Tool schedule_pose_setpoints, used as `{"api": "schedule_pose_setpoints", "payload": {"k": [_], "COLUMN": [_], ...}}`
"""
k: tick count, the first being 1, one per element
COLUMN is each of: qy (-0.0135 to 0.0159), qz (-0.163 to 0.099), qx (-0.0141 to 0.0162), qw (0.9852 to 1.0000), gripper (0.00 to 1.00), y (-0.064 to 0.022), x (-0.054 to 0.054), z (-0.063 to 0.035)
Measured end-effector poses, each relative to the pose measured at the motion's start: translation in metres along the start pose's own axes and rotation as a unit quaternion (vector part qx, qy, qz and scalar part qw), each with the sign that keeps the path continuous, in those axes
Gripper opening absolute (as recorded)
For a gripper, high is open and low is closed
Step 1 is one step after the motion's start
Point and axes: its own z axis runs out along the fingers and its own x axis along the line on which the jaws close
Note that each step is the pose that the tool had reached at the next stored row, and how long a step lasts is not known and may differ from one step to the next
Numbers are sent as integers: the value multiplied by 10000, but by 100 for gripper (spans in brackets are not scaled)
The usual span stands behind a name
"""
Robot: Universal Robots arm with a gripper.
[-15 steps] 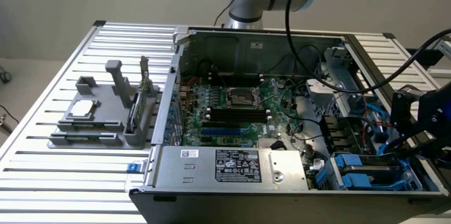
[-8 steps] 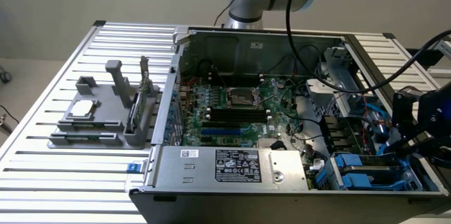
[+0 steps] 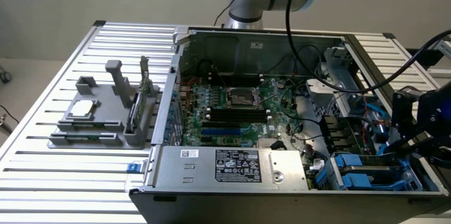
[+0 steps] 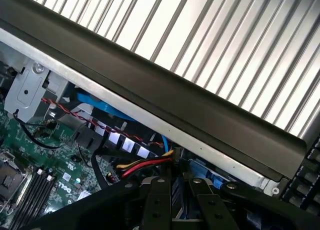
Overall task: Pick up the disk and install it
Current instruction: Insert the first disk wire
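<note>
The disk, a flat grey drive in a blue plastic carrier, lies in the corner bay of the open computer case at the exterior view's lower right. My black gripper reaches down at that corner, against the carrier's outer blue edge. In the wrist view my gripper has its two black fingers drawn close together with a thin blue-and-dark edge of the disk pinched between them. More of the blue carrier shows just beyond the fingers, under the case's dark side wall.
A silver labelled power-supply box sits along the case's near side, and the green motherboard fills the middle. Red, yellow and black cables run close to my fingers. On the slatted table, a grey fixture holds a small silver chip.
</note>
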Motion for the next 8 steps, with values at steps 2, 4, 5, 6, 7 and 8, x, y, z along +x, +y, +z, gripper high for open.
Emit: {"api": "schedule_pose_setpoints", "payload": {"k": [2, 4, 5, 6, 7, 8], "qy": [-1, 0, 2, 3, 2, 2], "qz": [9, 15, 16, 16, 19, 24], "qx": [-2, -3, -4, -5, -6, -8], "qw": [10000, 10000, 10000, 10000, 10000, 10000], "gripper": [18, 18, 18, 18, 18, 18], "y": [-13, -46, -63, -78, -87, -92], "x": [20, 50, 69, 88, 104, 118], "z": [-5, -43, -72, -106, -141, -170]}}
